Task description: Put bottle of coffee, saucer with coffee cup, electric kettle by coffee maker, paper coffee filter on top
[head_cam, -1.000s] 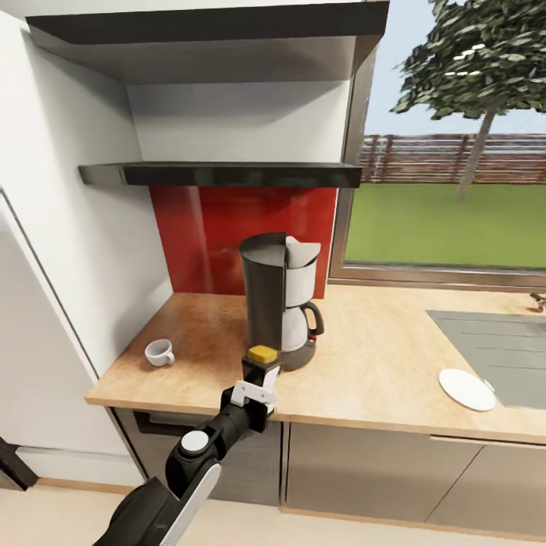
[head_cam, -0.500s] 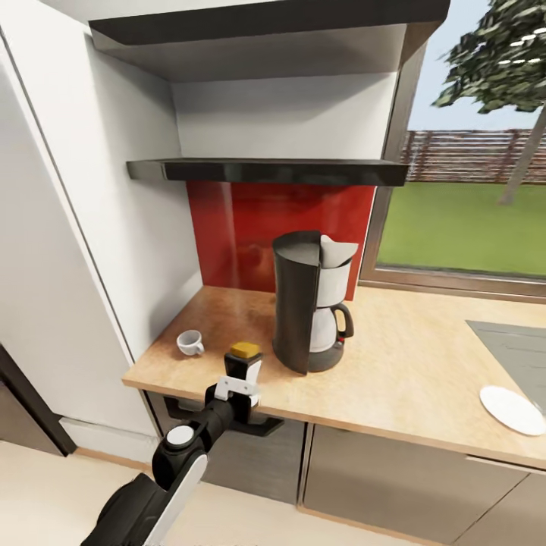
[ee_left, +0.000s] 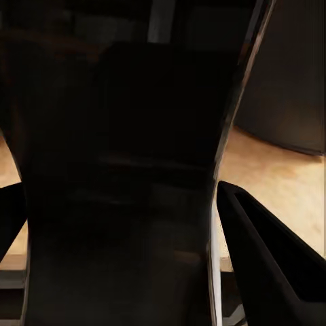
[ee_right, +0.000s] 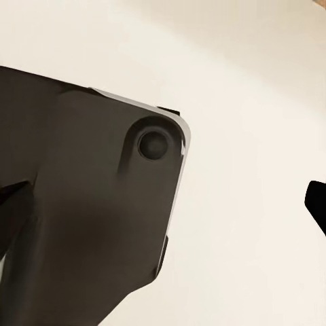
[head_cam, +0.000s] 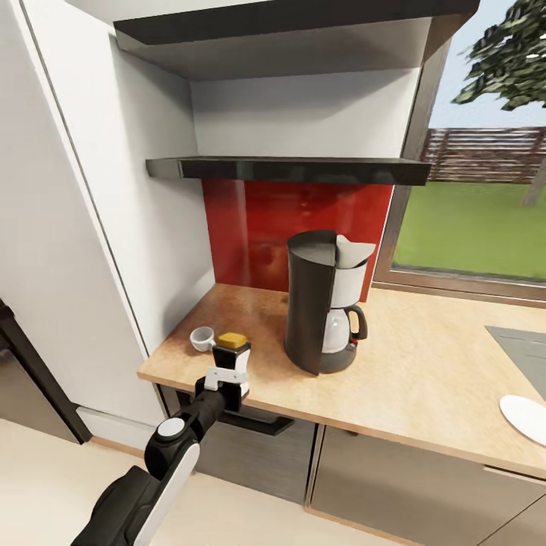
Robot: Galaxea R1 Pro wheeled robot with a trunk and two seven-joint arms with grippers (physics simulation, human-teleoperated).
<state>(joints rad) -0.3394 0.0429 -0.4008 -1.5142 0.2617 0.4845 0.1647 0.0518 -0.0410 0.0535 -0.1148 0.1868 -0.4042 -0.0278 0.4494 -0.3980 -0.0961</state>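
Observation:
My left gripper (head_cam: 230,365) is shut on the bottle of coffee (head_cam: 230,350), a dark jar with a golden cap, held upright just above the front of the kitchen countertop (head_cam: 425,379). The bottle (ee_left: 122,190) sits between the dark fingers (ee_left: 272,272). The coffee cup (head_cam: 202,338) lies just left of it. The black coffee maker (head_cam: 322,303) stands to its right, with a white paper coffee filter (head_cam: 353,250) on its basket. The saucer (head_cam: 525,418) lies at the far right. The kitchen shelf (head_cam: 288,168) above is bare. The electric kettle is out of view. My right gripper (ee_right: 163,204) hangs open over pale floor.
A white wall panel (head_cam: 98,250) closes off the countertop's left end. A steel sink (head_cam: 523,345) is set in at the right, under a window (head_cam: 478,220). A dark drawer handle (head_cam: 258,423) juts out below the counter's front edge.
The whole view has shifted as the camera moved. Against the coffee maker, my left gripper has carried the bottle leftwards, from in front of the machine to beside the cup.

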